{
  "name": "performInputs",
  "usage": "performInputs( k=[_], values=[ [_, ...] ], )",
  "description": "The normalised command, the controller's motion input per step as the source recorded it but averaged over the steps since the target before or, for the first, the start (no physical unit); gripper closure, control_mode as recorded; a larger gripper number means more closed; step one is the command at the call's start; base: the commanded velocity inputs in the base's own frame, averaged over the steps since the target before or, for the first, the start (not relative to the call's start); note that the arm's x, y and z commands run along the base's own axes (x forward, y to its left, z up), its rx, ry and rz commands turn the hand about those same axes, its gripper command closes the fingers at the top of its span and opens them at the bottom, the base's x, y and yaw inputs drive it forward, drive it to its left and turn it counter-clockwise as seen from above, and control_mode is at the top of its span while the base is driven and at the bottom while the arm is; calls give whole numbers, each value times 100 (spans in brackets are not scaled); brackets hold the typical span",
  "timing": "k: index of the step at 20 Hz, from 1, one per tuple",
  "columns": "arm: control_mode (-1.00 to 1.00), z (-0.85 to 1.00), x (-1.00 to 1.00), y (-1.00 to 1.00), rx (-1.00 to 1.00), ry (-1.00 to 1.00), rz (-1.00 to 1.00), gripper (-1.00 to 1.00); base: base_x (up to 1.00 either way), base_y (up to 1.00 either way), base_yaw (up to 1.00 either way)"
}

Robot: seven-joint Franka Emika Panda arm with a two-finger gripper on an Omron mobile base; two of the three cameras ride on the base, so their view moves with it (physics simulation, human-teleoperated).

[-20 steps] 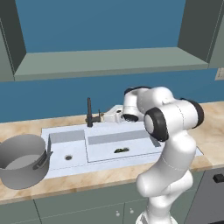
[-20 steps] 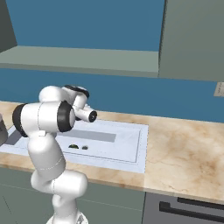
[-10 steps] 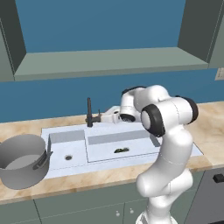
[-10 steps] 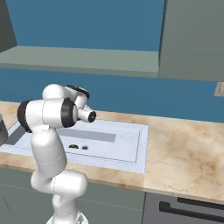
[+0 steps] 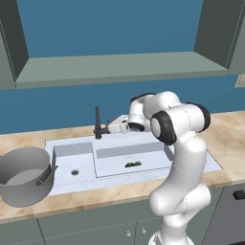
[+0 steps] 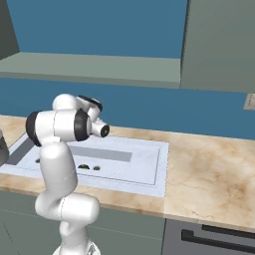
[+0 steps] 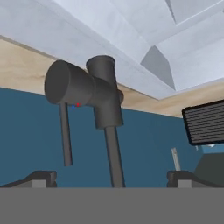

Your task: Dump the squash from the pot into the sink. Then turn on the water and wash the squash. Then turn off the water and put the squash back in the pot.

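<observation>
Since a second ago the white arm has reached further left, bringing the gripper (image 5: 111, 128) close beside the faucet (image 5: 98, 123), a dark matte cylinder with a thin lever. Its jaws stand wide apart, holding nothing. The squash (image 5: 132, 164), a small dark lump, lies in the larger basin of the smooth pale sink (image 5: 158, 160). The round grey metal pot (image 5: 24, 175) sits on the marbled tan countertop (image 5: 229, 139) left of the sink.
</observation>
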Motion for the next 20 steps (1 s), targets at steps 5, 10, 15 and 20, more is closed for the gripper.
performInputs(
  k=[5,10,15,20],
  values=[
    [-100,-9,20,2,0,0,0,-100,0,0,0],
    [-100,-9,16,2,0,0,0,-100,0,0,0],
    [-100,-10,22,4,0,0,-1,-100,0,0,0],
    [-100,-22,21,9,0,0,-1,-100,0,0,0]
  ],
)
